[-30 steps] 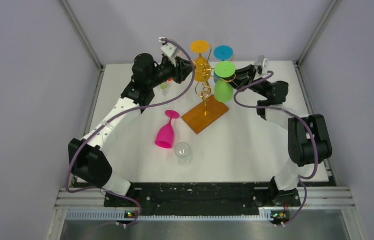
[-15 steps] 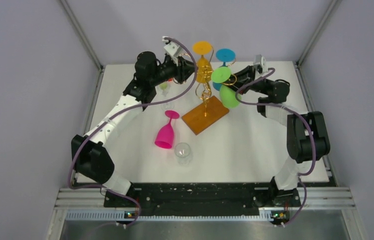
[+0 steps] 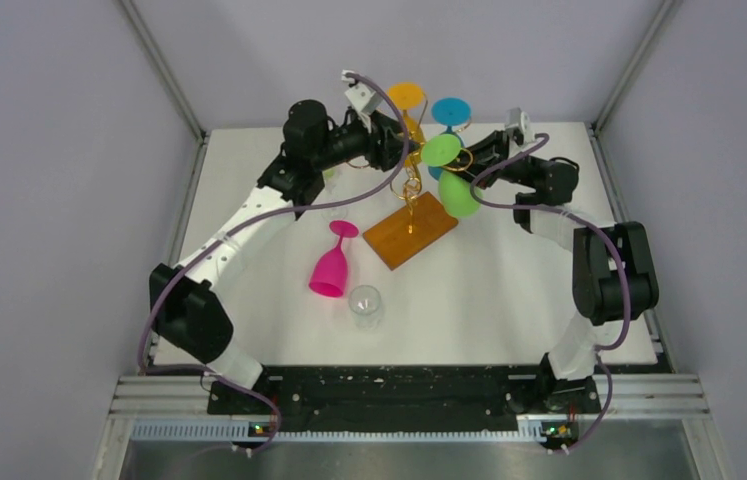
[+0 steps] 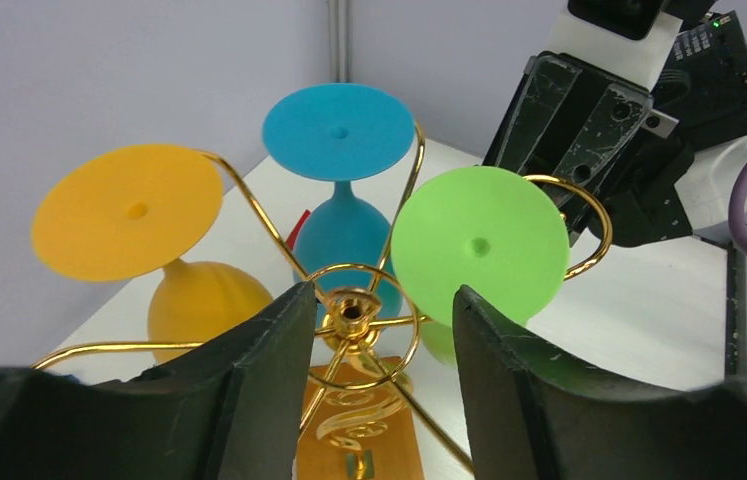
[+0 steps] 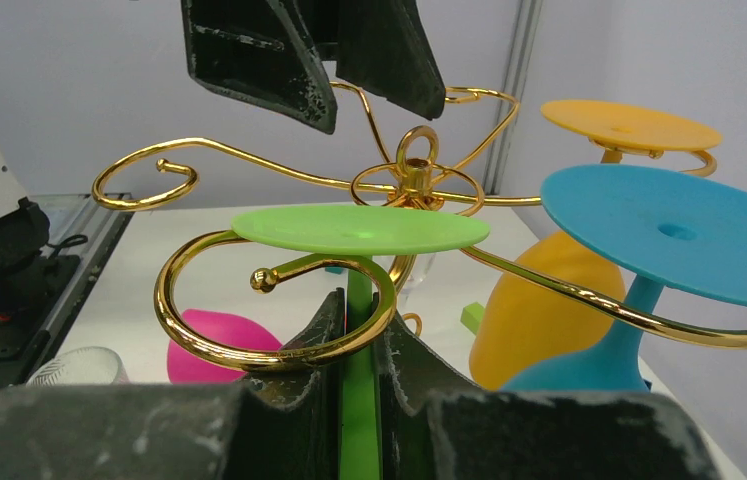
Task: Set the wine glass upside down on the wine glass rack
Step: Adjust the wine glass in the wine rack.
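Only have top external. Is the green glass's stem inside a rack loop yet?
Observer: No. Right wrist shows the green glass with its stem still outside the gold loop of the rack, foot above the loop.
Operator: Right hand open?
Observer: No. The right hand is shut on the stem just below the loop.
Operator: Left hand holding anything?
Observer: No. Left wrist shows the left hand open, one finger on either side of the centre ring, gripping nothing.
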`<state>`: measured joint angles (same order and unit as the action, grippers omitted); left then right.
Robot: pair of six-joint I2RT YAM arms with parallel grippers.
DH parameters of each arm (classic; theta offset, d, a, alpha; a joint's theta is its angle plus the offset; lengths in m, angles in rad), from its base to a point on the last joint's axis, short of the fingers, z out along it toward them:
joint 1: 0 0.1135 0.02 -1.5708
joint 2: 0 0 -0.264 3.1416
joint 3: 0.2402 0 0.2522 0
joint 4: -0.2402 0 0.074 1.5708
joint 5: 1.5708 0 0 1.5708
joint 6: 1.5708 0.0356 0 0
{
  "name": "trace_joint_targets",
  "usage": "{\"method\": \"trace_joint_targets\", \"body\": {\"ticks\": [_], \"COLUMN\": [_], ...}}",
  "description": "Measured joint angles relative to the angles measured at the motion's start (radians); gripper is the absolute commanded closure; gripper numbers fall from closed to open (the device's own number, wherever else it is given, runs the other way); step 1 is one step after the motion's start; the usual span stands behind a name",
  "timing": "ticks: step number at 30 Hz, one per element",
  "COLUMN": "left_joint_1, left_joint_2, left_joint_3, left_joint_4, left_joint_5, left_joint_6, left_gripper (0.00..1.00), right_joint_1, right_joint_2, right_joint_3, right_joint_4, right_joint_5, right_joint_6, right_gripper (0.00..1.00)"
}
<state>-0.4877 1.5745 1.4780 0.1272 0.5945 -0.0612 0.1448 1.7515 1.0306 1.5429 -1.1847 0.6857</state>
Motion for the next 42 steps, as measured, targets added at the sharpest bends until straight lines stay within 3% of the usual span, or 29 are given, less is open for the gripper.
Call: {"method": "trace_joint_targets", "body": {"ticks": [5,9,19,42], "left_joint_1": [-0.03,-0.033,-0.039,-0.036], "left_joint_2": [0.045,0.084,0.123,0.129], "left_joint_3": [0.029,0.034,0.062,0.062], "left_joint_4": [0.001,0.008,0.034,0.047], "left_joint_5": [-0.02,-0.054,-0.078,-0.095], "left_joint_6": [0.004,0.005,-0.009,0.008], "left_gripper": [0.31,0.35,1.0,1.0], "right_joint_1": [-0.002,-0.003,-0.003,-0.003], "right_joint_2": [0.0,0.0,0.0,-0.081], "right_joint_3": [0.0,0.0,-0.003,-0.097], "right_joint_4": [0.0,0.001,0.002,0.002], "right_joint_5": [-0.001,-0.002,0.006,0.061], "right_joint_6": [0.0,0.0,-0.001,0.048], "right_gripper": [1.0,1.0,1.0,1.0]}}
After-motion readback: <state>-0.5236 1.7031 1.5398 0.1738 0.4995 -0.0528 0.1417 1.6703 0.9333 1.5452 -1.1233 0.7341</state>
